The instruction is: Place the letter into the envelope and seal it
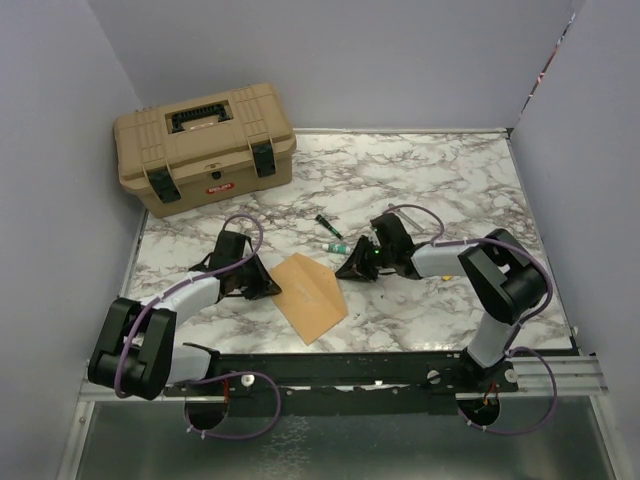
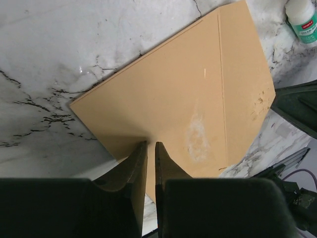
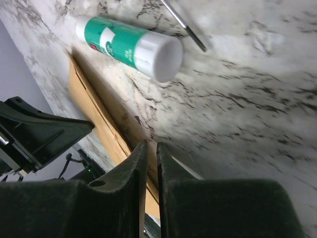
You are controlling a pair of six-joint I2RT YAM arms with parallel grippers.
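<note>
Envelope lies flat on the marble table, near the front edge, between the two grippers. It is turned cornerwise. Seams and a pale scuffed patch show on its upper face in the left wrist view. Letter: cannot be made out as a separate sheet in any view.

Left gripper: fingers drawn together, only a thin slit between them, nothing seen in the slit. The tips sit over the envelope's left edge. That edge is partly hidden under the fingers, so cannot tell if they touch the paper.

Right gripper: also clenched to a thin slit, empty, low over bare marble just beside the envelope's far edge.

Around:
- Green-and-white glue stick lies on its side near the right gripper, apart from the envelope.
- A screwdriver lies just beyond it, cut off at the frame edge in the right wrist view.
- Tan toolbox, lid shut, sits at the far left corner, well apart.

Glue stick label blurred, unreadable. From the right wrist only a narrow strip of envelope edge shows.
</note>
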